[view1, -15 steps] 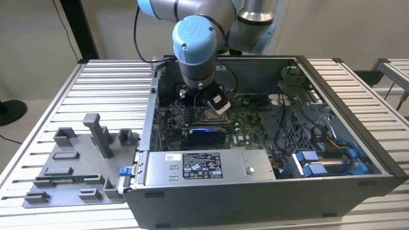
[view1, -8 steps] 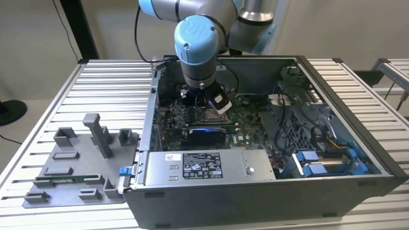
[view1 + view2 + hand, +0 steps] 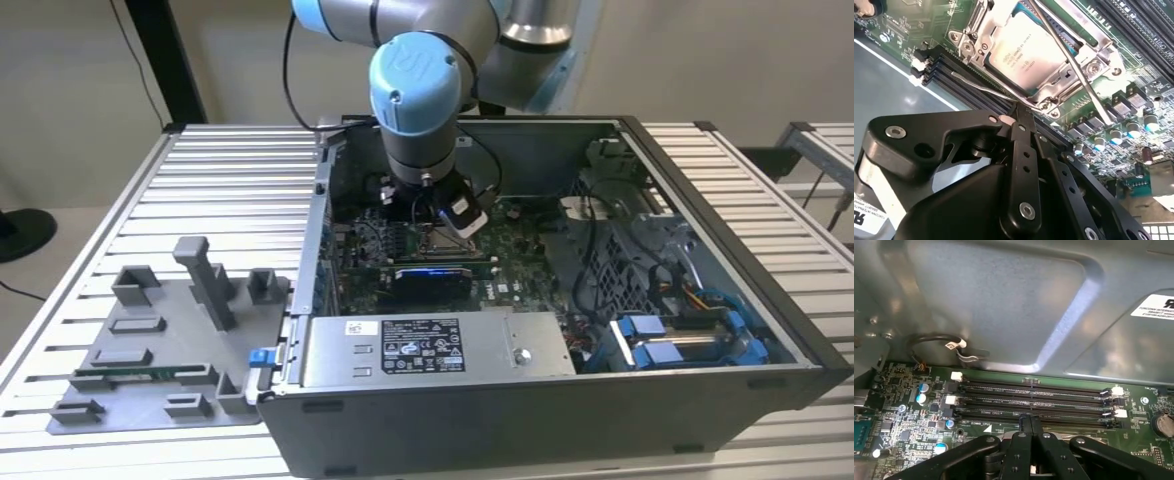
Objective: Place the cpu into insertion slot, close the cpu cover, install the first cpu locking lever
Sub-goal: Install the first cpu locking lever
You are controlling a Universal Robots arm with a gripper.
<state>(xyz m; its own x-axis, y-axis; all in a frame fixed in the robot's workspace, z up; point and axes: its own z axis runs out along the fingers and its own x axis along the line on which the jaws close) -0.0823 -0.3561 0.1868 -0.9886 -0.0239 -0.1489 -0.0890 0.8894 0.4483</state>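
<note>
1. In the exterior view, my arm [image 3: 420, 90] reached down from the top centre of the frame into an open computer case [image 3: 561, 400] that sat on a ribbed metal tabletop [image 3: 200, 190]. My pincer [image 3: 430, 222] hung low over the green motherboard [image 3: 367, 270], just above the centre of the picture, right at the insertion slot [image 3: 438, 238]. A grey fixture tray [image 3: 147, 350] with upright blocks lay on the tabletop at the lower left, outside the case. A silvery power supply box [image 3: 414, 350] filled the near side of the case, below my pincer in the frame.

2. In the second wrist view, the cpu [image 3: 1026, 52] sat flat in the insertion slot in the upper middle of the frame, its silvery top showing through the cpu cover [image 3: 1054, 85], which lay down around it. Two thin metal locking levers showed: one lever [image 3: 1074, 70] ran slantwise across the cover from the top to the right, the other lever [image 3: 989, 89] lay along the slot's lower left edge. My pincer [image 3: 1015, 115] had its black fingertips [image 3: 1023, 125] pressed together, the tip meeting the end of that second lever just below the slot.

3. In the first wrist view, my pincer [image 3: 1029, 421] rose at the bottom centre, tips together, in front of the dark memory slots [image 3: 1034, 395] running across the middle. The grey case wall [image 3: 1004, 300] filled the upper half.
</note>
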